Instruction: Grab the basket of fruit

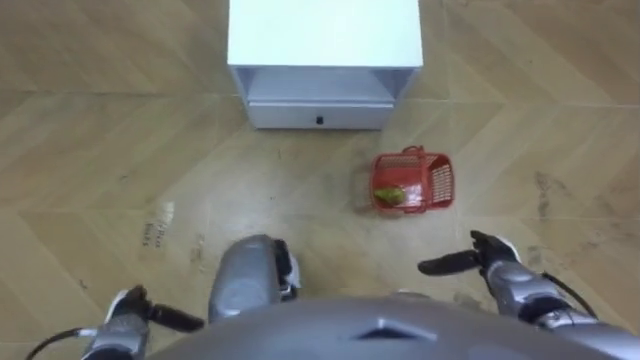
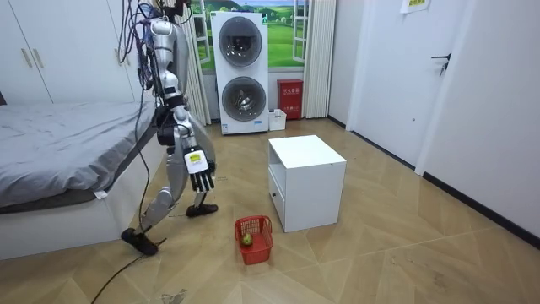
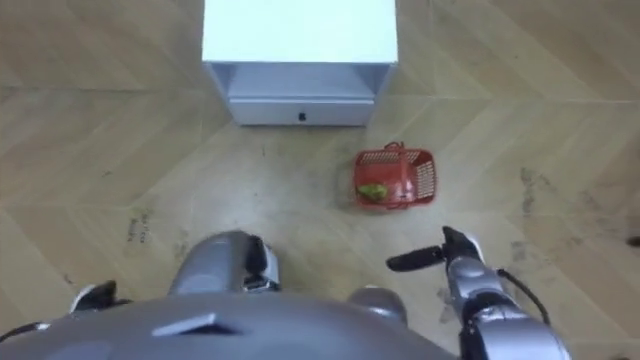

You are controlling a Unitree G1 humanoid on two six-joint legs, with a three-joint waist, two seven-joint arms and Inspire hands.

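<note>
right hand (image 1: 492, 262) low at right, fingers straight, holding nothing. left hand (image 1: 130, 312) low at left, fingers out, likewise empty. red fruit basket (image 1: 412, 182) on wooden floor (image 1: 100, 180) ahead, green fruit (image 1: 390, 195) inside, near white cabinet (image 1: 322, 60).

i log colours: basket (image 1: 441, 184) red, open lattice walls; fruit (image 1: 389, 195) inside yellow-green; cabinet (image 1: 322, 35) plain white; floor (image 1: 110, 150) tan wood, herringbone pattern; bed cover (image 2: 59, 139) grey.
</note>
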